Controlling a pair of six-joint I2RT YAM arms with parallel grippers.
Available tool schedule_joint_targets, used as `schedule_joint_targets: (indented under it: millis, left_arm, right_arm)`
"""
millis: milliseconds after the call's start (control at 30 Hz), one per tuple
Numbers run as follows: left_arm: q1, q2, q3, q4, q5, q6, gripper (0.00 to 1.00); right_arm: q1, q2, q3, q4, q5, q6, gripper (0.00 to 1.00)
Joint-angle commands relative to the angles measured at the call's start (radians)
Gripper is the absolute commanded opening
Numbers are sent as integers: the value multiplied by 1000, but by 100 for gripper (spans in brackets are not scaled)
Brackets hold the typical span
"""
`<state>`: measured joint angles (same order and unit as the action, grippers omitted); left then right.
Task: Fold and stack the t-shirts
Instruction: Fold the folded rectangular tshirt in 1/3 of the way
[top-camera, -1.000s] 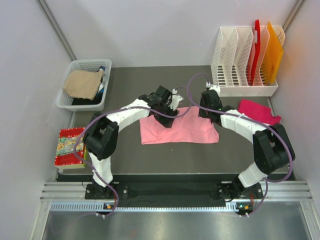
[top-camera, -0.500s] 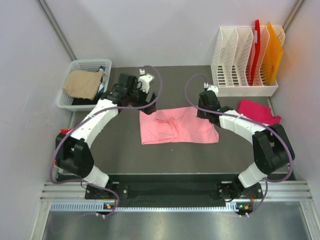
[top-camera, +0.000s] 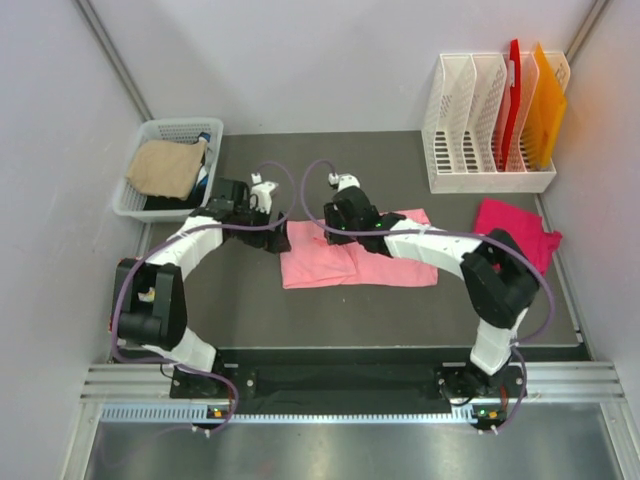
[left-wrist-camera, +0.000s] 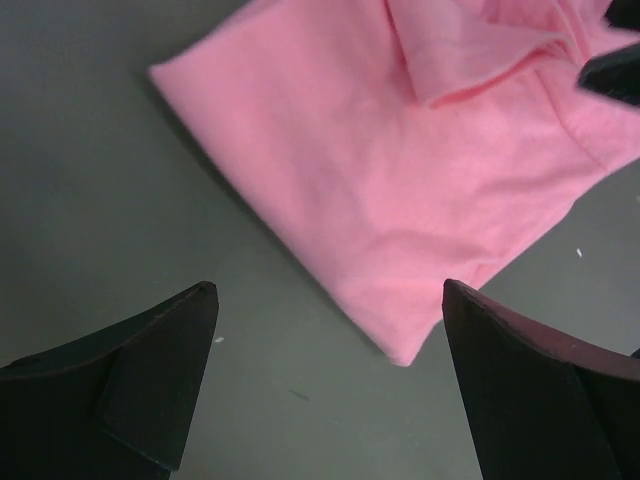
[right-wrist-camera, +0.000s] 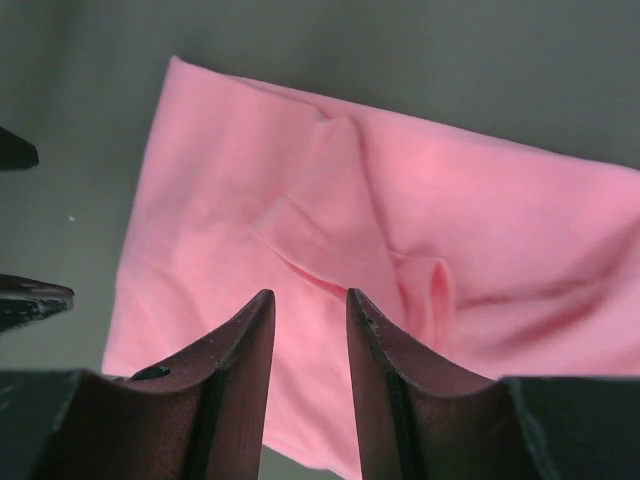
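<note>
The broad salmon-pink cloth t-shirt (top-camera: 385, 262) was laid crosswise just right of the wide-open left fingers (left-wrist-camera: 150, 370) — the narrowly parted, empty right fingers (right-wrist-camera: 235, 370) were poised over it.

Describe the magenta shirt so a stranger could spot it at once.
Find the white file rack at the table's far right corner. Right beside it, on the near side, lies a bunched magenta shirt. It is darker than the pink shirt mid-table.
</note>
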<state>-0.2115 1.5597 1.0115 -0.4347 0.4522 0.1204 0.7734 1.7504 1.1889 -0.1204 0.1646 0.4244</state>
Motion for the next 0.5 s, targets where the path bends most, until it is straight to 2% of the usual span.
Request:
schedule_joint_targets:
  millis: [0, 133, 467]
  left_arm:
    - [93, -73, -5, 113, 135, -28, 98]
    - [116, -87, -40, 136, 164, -31, 98]
    - [139, -98, -80, 168, 238, -42, 99]
  right_arm:
    - [17, 116, 126, 73, -117, 17, 35]
    - [17, 208, 208, 93, -187, 34, 34]
    - [30, 264, 248, 137, -252, 65, 34]
